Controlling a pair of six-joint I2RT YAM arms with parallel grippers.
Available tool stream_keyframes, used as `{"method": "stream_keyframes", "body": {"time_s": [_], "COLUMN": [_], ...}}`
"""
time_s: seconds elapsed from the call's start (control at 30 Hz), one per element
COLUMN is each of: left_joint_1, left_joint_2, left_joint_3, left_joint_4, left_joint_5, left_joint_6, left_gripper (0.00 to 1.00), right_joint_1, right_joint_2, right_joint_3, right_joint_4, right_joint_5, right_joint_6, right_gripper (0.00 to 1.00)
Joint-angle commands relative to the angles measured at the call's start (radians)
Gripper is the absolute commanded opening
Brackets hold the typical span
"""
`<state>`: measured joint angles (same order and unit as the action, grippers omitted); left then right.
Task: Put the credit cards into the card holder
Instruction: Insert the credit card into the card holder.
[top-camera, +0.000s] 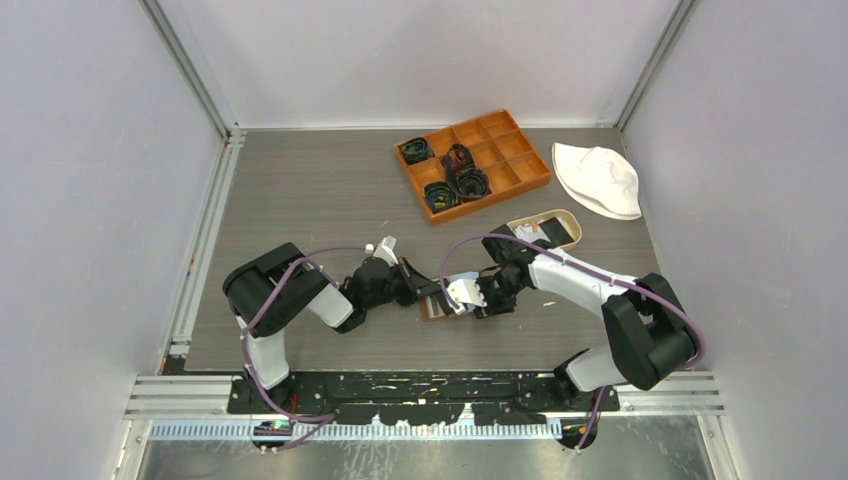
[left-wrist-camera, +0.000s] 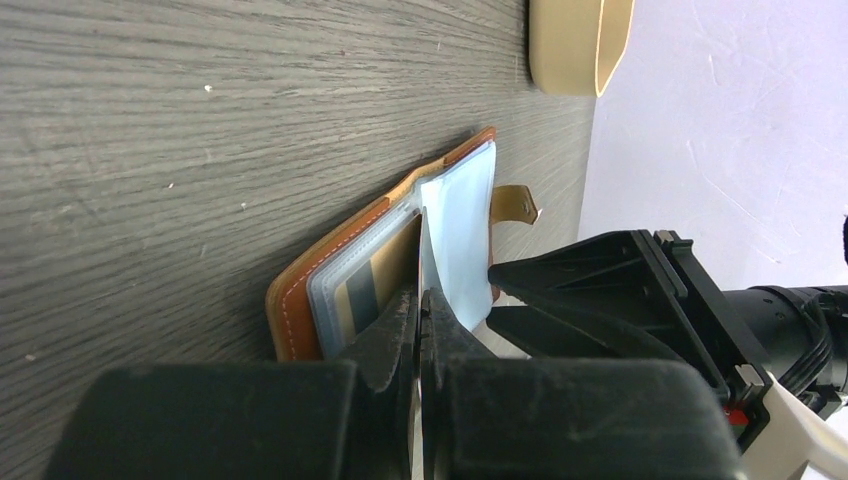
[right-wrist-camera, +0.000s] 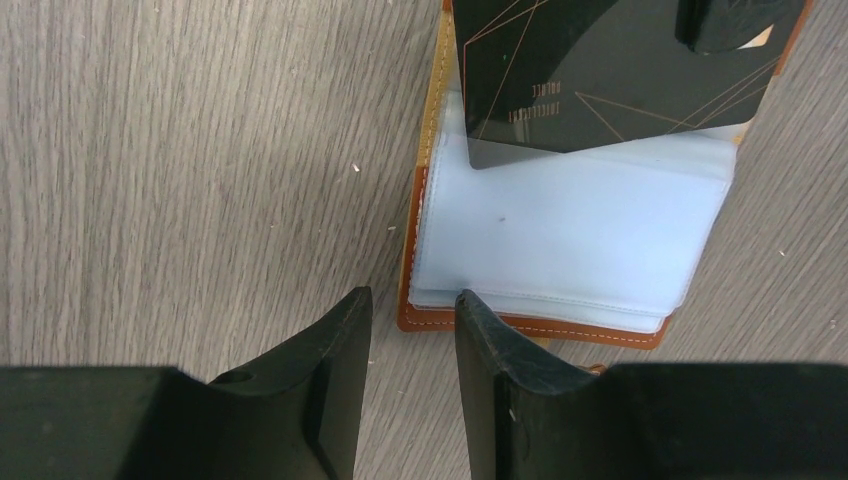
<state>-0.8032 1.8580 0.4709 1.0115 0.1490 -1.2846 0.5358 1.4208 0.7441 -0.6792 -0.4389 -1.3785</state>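
Reaching inward from either side, both arms meet low over the open card holder (top-camera: 433, 308) on the table (top-camera: 300, 200). The left gripper (left-wrist-camera: 420, 300) pinches a black credit card (right-wrist-camera: 600, 70) edge-on above the clear sleeves (right-wrist-camera: 570, 230). The right gripper (right-wrist-camera: 412, 296) stands parted at the holder's near edge, clasping nothing.

Left arm (top-camera: 290, 290) and right arm (top-camera: 590, 285) both reach inward, elbows out wide, wrists low, grippers nearly nose to nose. Left gripper (left-wrist-camera: 422, 300) clamped tight on black card (right-wrist-camera: 600, 70). Right gripper (right-wrist-camera: 412, 300) points down, jaws partly apart
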Motion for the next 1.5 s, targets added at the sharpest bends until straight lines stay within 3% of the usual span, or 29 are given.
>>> {"method": "stream_keyframes", "body": {"time_s": [0.0,0.53,1.47], "left_joint_1": [-0.002,0.0,0.028], "left_joint_2": [-0.03,-0.021,0.077], "left_joint_3": [0.034,0.098,0.173], "left_joint_4": [-0.106,-0.215,-0.206], "left_joint_5": [0.017,0.064,0.189], "left_joint_6": [0.012,0.039,0.031], "left_gripper": [0.0,0.0,0.0], "right_joint_1": [0.007,0.006,0.012], "right_joint_2": [-0.002,-0.003,-0.002], "right_joint_3": [0.035,0.035,0.035], "right_joint_4": [-0.008,-0.008,-0.006], "right_joint_5": [-0.017,-0.015,-0.016], "right_joint_6": [0.007,0.006,0.007], "right_gripper": [0.42,0.42,0.42]}}
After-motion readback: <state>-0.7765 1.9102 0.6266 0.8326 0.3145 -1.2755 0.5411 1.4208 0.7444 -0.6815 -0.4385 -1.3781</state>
